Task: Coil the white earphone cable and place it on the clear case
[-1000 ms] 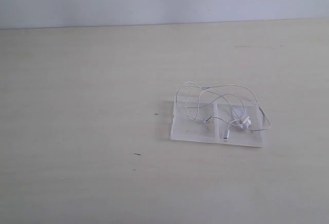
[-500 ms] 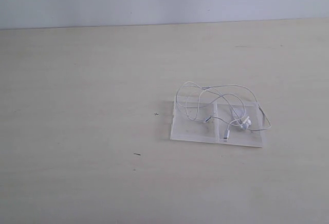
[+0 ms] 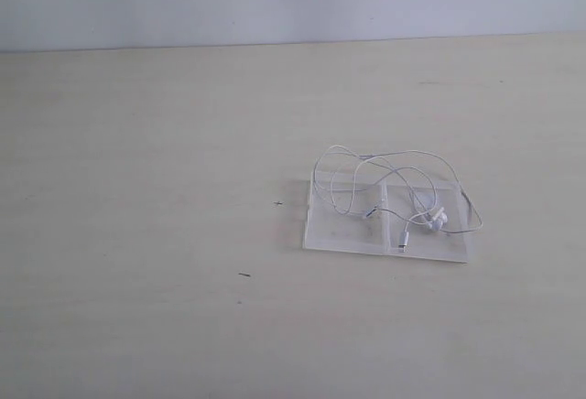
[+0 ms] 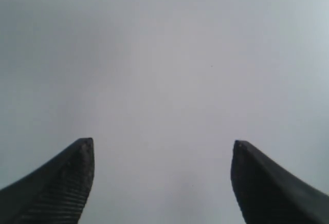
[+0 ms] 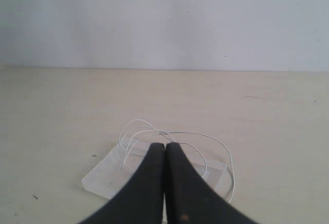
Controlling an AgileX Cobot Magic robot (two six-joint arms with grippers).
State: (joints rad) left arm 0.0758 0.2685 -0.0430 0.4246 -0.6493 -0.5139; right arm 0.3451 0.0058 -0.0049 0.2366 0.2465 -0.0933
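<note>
The white earphone cable (image 3: pixel 396 163) lies in loose loops over the clear case (image 3: pixel 343 232), with its earbuds (image 3: pixel 437 219) on the right panel and some loops hanging past the case's edges. Neither arm shows in the exterior view. In the right wrist view my right gripper (image 5: pixel 164 146) is shut with nothing between its fingers, hovering in front of the case (image 5: pixel 100 175) and the cable (image 5: pixel 134 123). In the left wrist view my left gripper (image 4: pixel 163 147) is open and empty, facing only a blank grey surface.
The case rests on a pale wooden table (image 3: pixel 137 188) with a plain white wall (image 3: pixel 275 1) behind it. Two small dark specks (image 3: pixel 244 275) mark the tabletop left of the case.
</note>
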